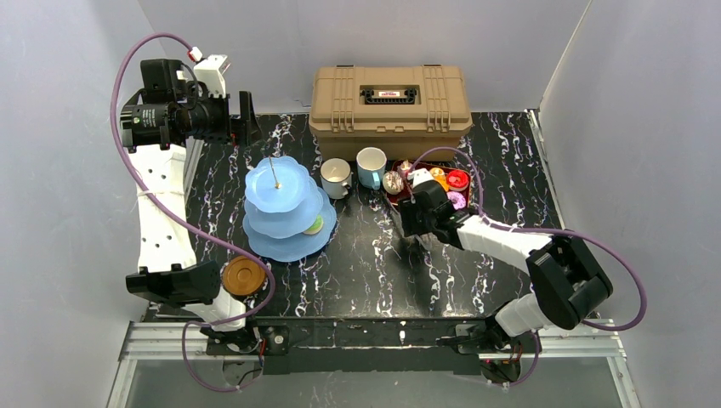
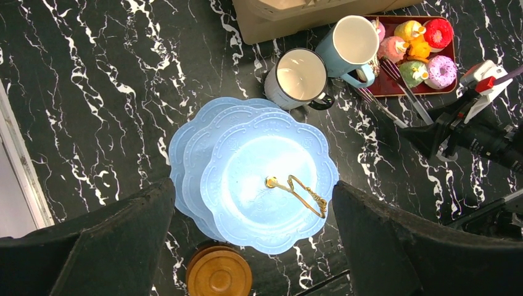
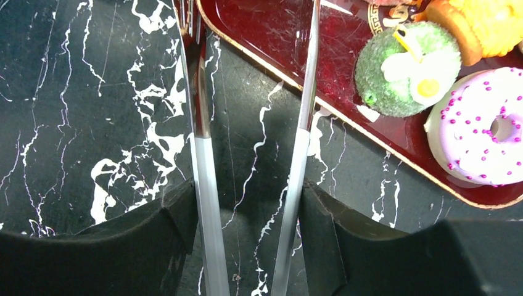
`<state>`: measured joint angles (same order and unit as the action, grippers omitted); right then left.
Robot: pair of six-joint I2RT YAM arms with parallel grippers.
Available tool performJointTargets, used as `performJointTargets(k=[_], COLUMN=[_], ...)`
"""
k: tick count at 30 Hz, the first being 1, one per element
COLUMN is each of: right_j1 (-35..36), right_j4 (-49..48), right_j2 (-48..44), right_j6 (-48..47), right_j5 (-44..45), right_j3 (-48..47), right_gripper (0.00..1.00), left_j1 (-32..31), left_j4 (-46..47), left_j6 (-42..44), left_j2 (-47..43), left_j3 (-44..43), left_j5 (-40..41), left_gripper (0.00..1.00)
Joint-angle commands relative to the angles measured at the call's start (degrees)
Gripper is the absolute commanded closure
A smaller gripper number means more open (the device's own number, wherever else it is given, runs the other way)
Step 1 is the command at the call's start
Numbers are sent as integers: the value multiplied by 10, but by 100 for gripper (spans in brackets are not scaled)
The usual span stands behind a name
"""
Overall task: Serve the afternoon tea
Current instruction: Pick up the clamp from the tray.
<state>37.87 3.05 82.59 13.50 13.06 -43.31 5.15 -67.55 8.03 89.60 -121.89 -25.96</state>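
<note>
Right claw (image 3: 247, 206): part open around tongs (image 3: 200, 142) at tray (image 3: 265, 37) edge | left claw (image 2: 253, 191): wide open, empty, above stand (image 2: 247, 148)

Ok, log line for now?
left claw: open, over cake stand | right claw: part open around tongs at tray edge | toy cakes: on tray
</note>
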Motion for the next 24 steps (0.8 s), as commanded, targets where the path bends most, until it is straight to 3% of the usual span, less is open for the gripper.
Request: performJointTargets(k=[1,14,24], right_j1=[-9,-68,-81], right_j4=[-14,-68,-87], right_j2=[-15,-44,-44], right_j6=[15,76,100], right_j5=[-17,-148,-158], right_j3=[13,34,41], right_gripper=[35,34,34], left_j1=[3,4,3], left_j4=[-10,-10,-10], left_j6=[-2,-6,-7], left_j2=[-9,-10,-12], left_j3=[-16,-14,-10], left_j5=[-15,-21,-26], left_gripper=[3,4,4])
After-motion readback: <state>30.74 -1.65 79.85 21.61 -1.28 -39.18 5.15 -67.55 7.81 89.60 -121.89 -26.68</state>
